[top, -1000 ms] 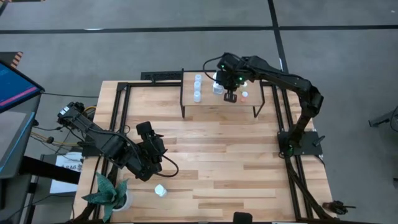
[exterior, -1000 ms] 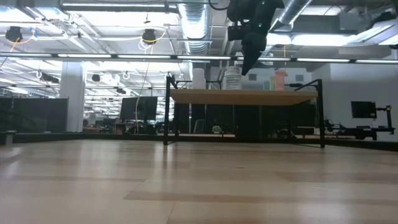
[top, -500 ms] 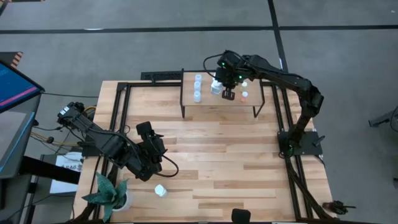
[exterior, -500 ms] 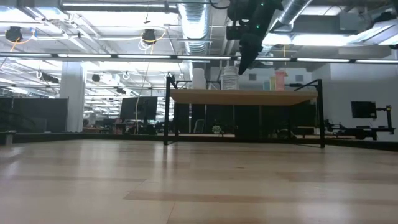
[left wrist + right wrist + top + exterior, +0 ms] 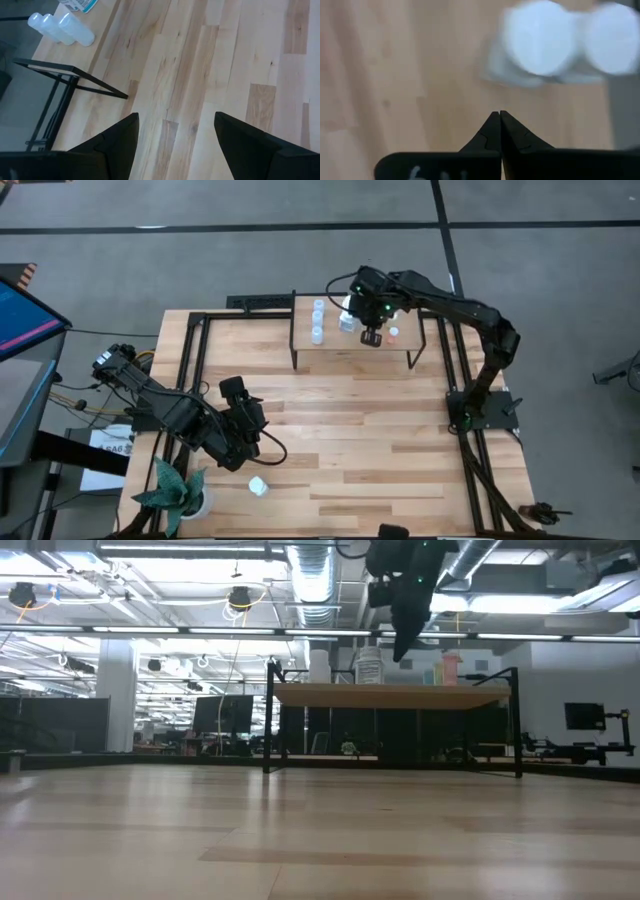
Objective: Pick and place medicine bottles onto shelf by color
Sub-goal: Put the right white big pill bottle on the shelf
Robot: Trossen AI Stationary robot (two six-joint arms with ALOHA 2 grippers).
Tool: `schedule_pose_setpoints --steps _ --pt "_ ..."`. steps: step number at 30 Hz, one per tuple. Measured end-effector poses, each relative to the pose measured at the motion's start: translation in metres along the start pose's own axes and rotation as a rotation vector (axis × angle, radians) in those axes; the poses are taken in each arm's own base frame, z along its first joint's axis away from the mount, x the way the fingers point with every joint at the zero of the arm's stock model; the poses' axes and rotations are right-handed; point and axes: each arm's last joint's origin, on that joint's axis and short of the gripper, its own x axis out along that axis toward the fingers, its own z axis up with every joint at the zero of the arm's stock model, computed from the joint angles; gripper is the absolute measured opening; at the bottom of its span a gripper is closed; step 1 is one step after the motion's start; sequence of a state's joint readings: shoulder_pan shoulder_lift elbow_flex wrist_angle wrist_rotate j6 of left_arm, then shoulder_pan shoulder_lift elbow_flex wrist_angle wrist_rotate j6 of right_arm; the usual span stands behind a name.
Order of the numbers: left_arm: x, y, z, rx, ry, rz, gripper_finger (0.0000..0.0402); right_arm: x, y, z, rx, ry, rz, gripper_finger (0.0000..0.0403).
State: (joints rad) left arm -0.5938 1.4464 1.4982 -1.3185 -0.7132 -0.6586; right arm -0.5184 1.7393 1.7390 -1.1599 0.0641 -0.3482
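My right fingers (image 5: 371, 337) are pressed fully together, holding nothing, above the shelf (image 5: 330, 346) just beside two large white bottles (image 5: 570, 42). Three pale-capped bottles (image 5: 318, 320) line the shelf's left part, an orange one (image 5: 394, 332) its right. My left fingers (image 5: 247, 452) gape wide and empty over the worktop (image 5: 380, 440), near one white bottle (image 5: 258, 486) beside the plant (image 5: 178, 490).

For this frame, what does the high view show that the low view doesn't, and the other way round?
Only the high view shows the open left gripper over the table's near left, a white bottle lying near it, and a plant. Only the low view shows the room behind and the shelf's side profile with its black legs. Both show the shut right gripper above the shelf among standing bottles.
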Motion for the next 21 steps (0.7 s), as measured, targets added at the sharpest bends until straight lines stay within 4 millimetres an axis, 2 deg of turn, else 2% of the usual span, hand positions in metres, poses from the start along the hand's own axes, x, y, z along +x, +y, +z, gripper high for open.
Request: schedule_pose_setpoints --steps 6,12,21 --pt "0.0 0.0 0.0 0.0 0.0 0.0 0.0247 -0.002 0.017 0.006 -0.057 -0.068 0.196 0.001" --pt "0.0 0.0 0.0 0.0 0.0 0.0 0.0247 -0.003 0.025 0.019 -0.083 -0.167 0.146 0.0009" --pt "0.0 0.0 0.0 0.0 0.0 0.0 0.0247 -0.002 0.014 0.016 -0.053 -0.148 0.084 0.0008"
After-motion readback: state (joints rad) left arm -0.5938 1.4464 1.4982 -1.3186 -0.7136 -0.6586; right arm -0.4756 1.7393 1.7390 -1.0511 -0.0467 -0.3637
